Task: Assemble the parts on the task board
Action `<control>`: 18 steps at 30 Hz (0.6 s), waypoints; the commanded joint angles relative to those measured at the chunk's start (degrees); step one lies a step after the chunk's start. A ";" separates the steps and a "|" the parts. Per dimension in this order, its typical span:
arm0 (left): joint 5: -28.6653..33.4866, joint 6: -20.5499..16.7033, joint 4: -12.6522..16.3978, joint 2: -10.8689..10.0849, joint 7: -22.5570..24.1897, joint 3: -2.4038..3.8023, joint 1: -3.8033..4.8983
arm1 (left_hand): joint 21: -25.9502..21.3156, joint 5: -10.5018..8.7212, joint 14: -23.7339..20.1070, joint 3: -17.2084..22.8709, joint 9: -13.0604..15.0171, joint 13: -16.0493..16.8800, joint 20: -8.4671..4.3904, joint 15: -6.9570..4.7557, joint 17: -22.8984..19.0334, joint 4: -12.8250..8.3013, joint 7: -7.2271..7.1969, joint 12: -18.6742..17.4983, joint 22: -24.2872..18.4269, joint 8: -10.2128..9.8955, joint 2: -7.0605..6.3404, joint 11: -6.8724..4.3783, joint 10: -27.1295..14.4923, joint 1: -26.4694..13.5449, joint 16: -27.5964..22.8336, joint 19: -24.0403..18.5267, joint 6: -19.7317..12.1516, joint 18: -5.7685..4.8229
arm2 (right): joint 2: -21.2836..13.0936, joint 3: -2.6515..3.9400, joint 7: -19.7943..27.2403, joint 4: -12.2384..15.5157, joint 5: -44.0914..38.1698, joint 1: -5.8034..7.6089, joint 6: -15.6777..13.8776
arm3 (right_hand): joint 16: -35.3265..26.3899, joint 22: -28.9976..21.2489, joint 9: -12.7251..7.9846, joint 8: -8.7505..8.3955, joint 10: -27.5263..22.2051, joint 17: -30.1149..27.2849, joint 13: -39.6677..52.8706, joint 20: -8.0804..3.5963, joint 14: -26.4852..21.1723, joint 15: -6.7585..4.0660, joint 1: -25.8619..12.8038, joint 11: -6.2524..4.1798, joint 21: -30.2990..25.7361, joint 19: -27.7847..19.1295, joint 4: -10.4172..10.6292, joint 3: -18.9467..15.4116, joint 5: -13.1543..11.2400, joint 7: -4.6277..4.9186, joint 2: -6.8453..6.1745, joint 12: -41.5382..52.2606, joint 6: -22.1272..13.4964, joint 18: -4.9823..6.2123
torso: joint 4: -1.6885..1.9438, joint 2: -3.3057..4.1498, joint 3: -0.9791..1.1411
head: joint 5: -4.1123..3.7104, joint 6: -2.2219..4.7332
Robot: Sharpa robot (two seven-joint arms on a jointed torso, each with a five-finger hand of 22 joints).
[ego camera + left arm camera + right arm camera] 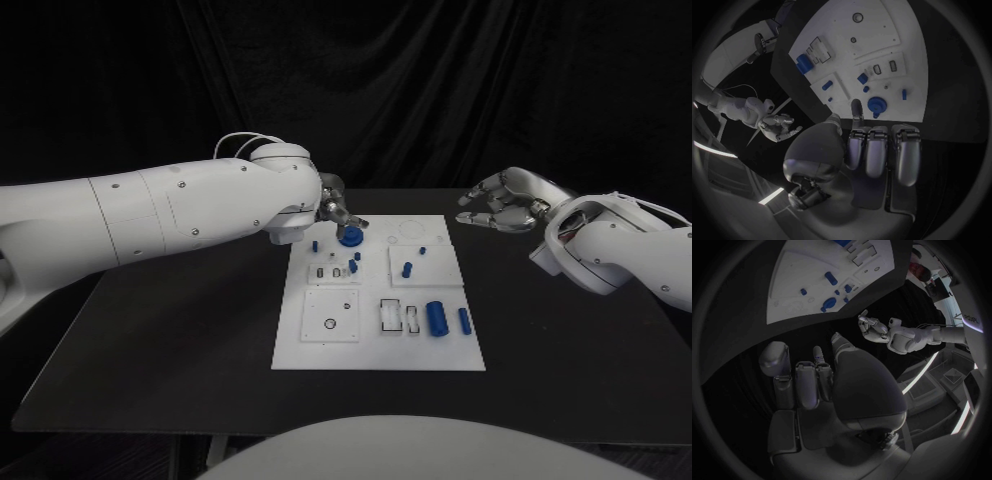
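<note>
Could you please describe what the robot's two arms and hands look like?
Both arms are smooth white shells with small dark screw dots. A thin white cable loops at the left wrist, another at the right. The left hand and right hand are silver metal, with dark-jointed segmented fingers.

Board point(378, 345): white, with raised white square plates. Parts point(436, 318): blue, plain. Round knob part point(351, 235): blue. Desk point(173, 340): black. Arms: white. Left hand point(335, 208) and right hand point(500, 203): silver. Backdrop: black cloth.
</note>
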 commanded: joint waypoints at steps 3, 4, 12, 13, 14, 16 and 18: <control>-0.50 -0.22 -0.96 0.63 1.35 0.05 -1.17 | -0.20 0.87 5.85 -0.24 -0.21 15.07 -0.51 -0.48 15.06 -0.23 -0.08 0.14 15.07 -1.45 0.15 -0.45 5.84 0.94 -0.29 5.87 0.72 -0.34 | 0.31 0.05 -1.12 -0.16 -0.02 -0.20 0.75 | 0.15 6.71 -0.11 0.29 -0.15 3.29 5.12 0.15 1.68 0.60 -0.09 0.29 -0.40 -0.15 0.02 0.08 0.51 0.15 0.47 -0.07 0.36 0.86 | -0.03 -0.07 -0.04 | 0.31 -0.01; -0.50 -0.53 -1.11 0.68 1.61 0.05 -1.35 | -0.20 1.02 5.85 -0.22 -0.23 15.07 -0.52 -0.49 15.06 -0.25 -0.07 0.14 15.07 -1.71 0.13 -0.45 5.84 1.11 -0.29 5.87 0.81 -0.34 | 0.34 0.05 -1.13 -0.16 -0.02 -0.20 0.81 | 0.15 6.71 -0.11 0.29 -0.15 3.29 5.12 0.15 1.68 0.60 -0.09 0.29 -0.40 -0.15 0.02 0.08 0.51 0.15 0.47 -0.07 0.36 0.86 | 0.00 -0.06 -0.08 | 0.28 -0.01; -0.50 -2.61 -3.27 1.70 3.75 0.05 -3.40 | -0.20 2.40 5.85 0.20 -0.24 15.07 -0.57 -0.54 15.06 -0.53 -0.08 0.14 15.07 -3.38 0.04 -0.49 5.84 2.64 -0.29 5.87 1.44 -0.34 | 0.40 0.06 -1.25 -0.16 -0.02 -0.23 1.23 | 0.10 6.66 -0.16 0.29 -0.24 3.23 5.03 0.19 1.66 0.64 0.04 0.33 -0.61 -0.20 -0.06 0.11 0.70 0.19 0.51 -0.13 0.31 0.90 | 0.16 -0.06 -0.11 | 0.18 -0.01; -0.50 -2.69 -3.50 1.81 3.91 0.05 -3.61 | -0.20 2.40 5.85 0.20 -0.24 15.07 -0.57 -0.54 15.06 -0.53 -0.08 0.14 15.07 -3.38 0.04 -0.49 5.84 2.64 -0.29 5.87 1.44 -0.34 | 0.41 0.06 -1.26 -0.17 -0.02 -0.23 1.28 | 0.10 6.66 -0.16 0.29 -0.24 3.23 5.03 0.19 1.66 0.64 0.04 0.33 -0.61 -0.20 -0.06 0.11 0.70 0.19 0.51 -0.13 0.31 0.90 | 0.21 -0.05 -0.11 | 0.10 -0.01; -0.50 -2.80 -3.72 1.92 4.07 0.05 -3.81 | -0.20 2.42 5.85 0.21 -0.24 15.07 -0.58 -0.55 15.06 -0.52 -0.08 0.14 15.07 -3.41 0.05 -0.49 5.84 2.66 -0.29 5.87 1.45 -0.34 | 0.42 0.06 -1.28 -0.17 -0.02 -0.23 1.33 | 0.10 6.66 -0.16 0.29 -0.24 3.23 5.03 0.19 1.66 0.64 0.04 0.33 -0.61 -0.20 -0.06 0.11 0.70 0.19 0.51 -0.13 0.31 0.90 | 0.27 -0.04 -0.13 | -0.06 -0.01; -0.50 -3.22 -4.16 2.13 4.43 0.05 -4.32 | -0.20 2.55 5.85 0.28 -0.26 15.07 -0.58 -0.55 15.06 -0.48 -0.06 0.14 15.07 -3.67 0.13 -0.49 5.84 2.78 -0.29 5.87 1.47 -0.34 | 0.45 0.06 -1.33 -0.15 -0.02 -0.23 1.45 | 0.09 6.65 -0.18 0.29 -0.26 3.21 5.01 0.21 1.65 0.66 0.09 0.35 -0.66 -0.21 -0.09 0.13 0.77 0.21 0.53 -0.14 0.29 0.90 | 0.31 -0.05 -0.14 | -0.07 -0.01; -0.50 -3.59 -4.58 2.34 4.81 0.05 -4.84 | -0.20 2.64 5.85 0.34 -0.27 15.07 -0.59 -0.55 15.06 -0.46 -0.04 0.14 15.07 -3.90 0.15 -0.48 5.84 2.89 -0.29 5.87 1.51 -0.34 | 0.48 0.06 -1.38 -0.15 -0.02 -0.23 1.60 | 0.09 6.65 -0.18 0.29 -0.26 3.21 5.01 0.21 1.65 0.66 0.09 0.35 -0.66 -0.21 -0.09 0.13 0.77 0.21 0.53 -0.14 0.29 0.90 | 0.28 -0.08 -0.15 | 0.00 -0.01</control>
